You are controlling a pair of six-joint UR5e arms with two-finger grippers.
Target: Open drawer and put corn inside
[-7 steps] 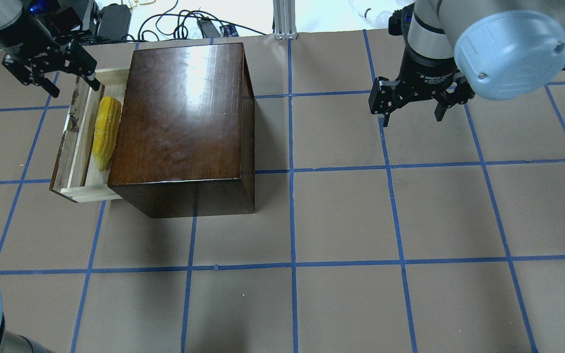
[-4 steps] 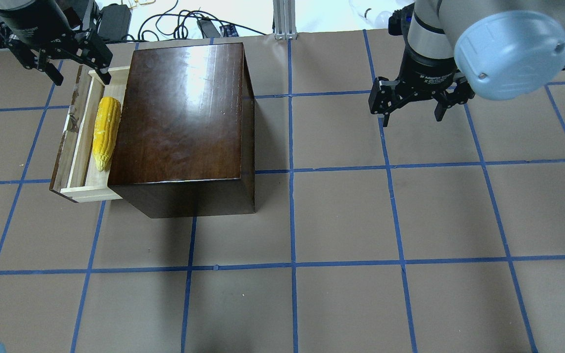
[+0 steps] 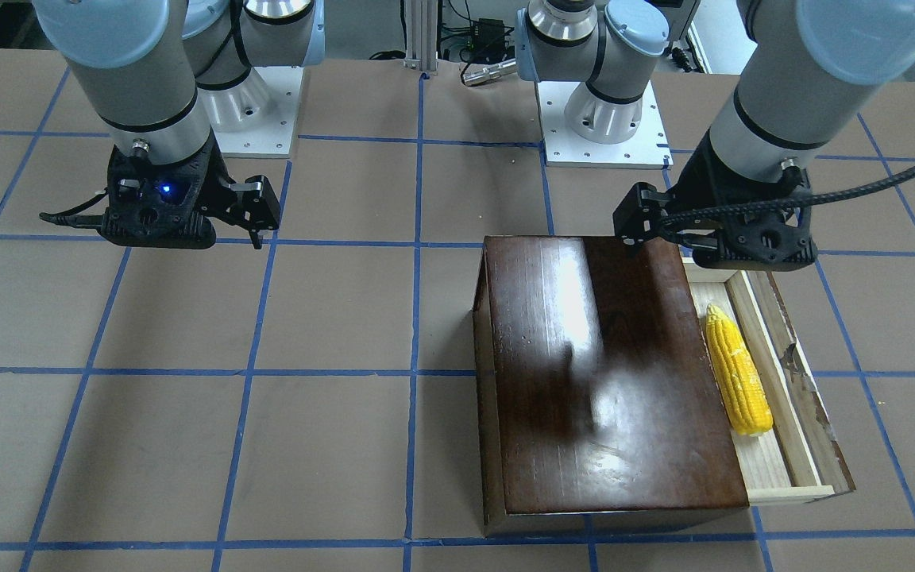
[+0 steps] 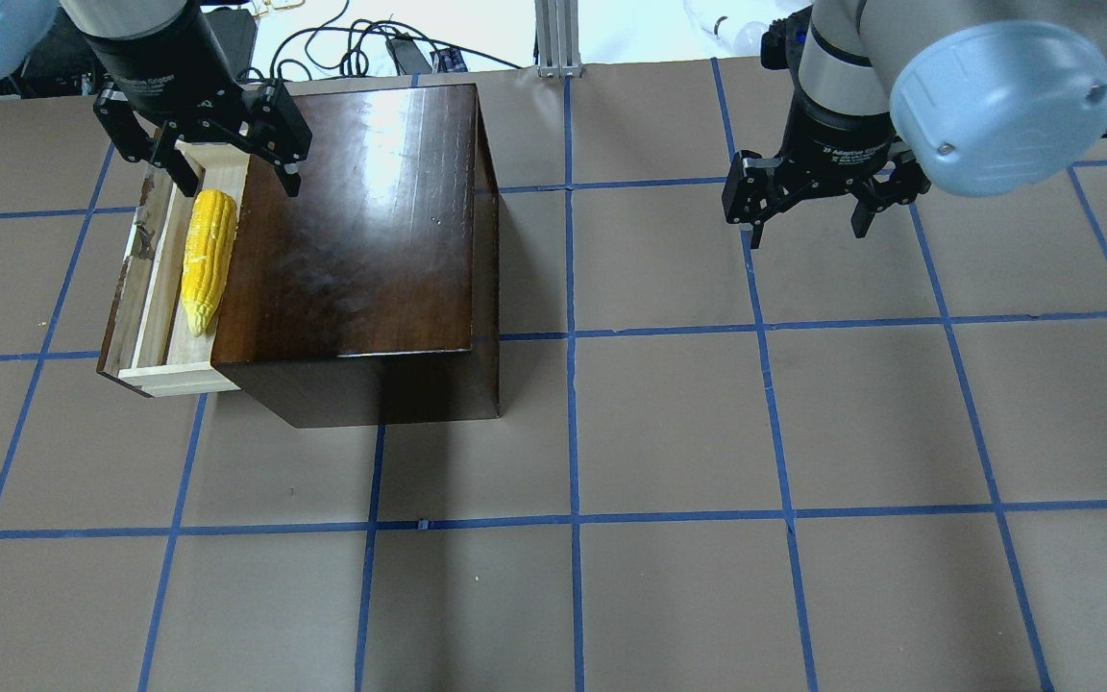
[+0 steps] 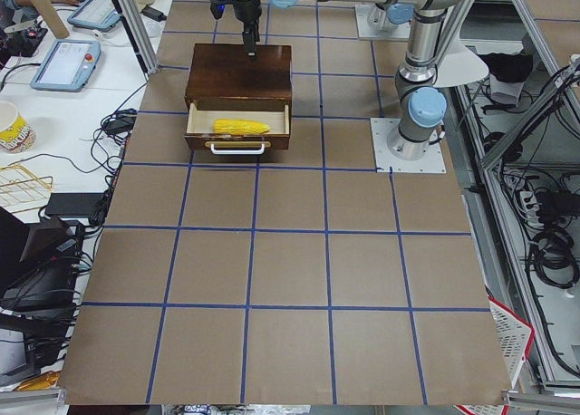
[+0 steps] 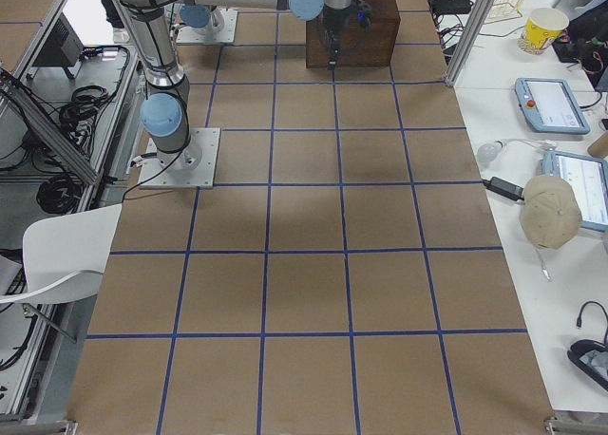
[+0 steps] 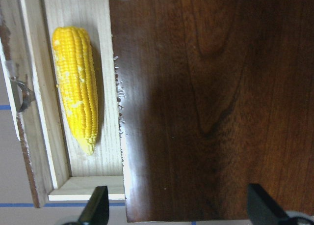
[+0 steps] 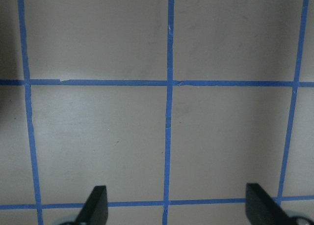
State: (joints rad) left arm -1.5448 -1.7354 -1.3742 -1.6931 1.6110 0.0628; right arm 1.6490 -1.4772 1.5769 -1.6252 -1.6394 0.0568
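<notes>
Overhead exterior view: the drawer (image 4: 158, 288) stands pulled out of the dark box (image 4: 361, 221) toward 9 o'clock, on the taped surface (image 4: 669, 423).
Corn: the corn (image 4: 207, 258) lies flat inside the drawer, close along the box's edge, with its tapered tip toward 6 o'clock; nothing grips it.
Left arm: the left gripper (image 4: 241, 183) hangs over the 12 o'clock end of the drawer and the adjoining box corner, fingers spread wide apart, nothing between them.
Right arm: the right gripper (image 4: 808, 231) hangs at 3 o'clock from the box, well apart from it, over bare surface, fingers spread and empty.
Left wrist view: the metal pull (image 7: 22, 95) sits at 9 o'clock from the corn.
</notes>
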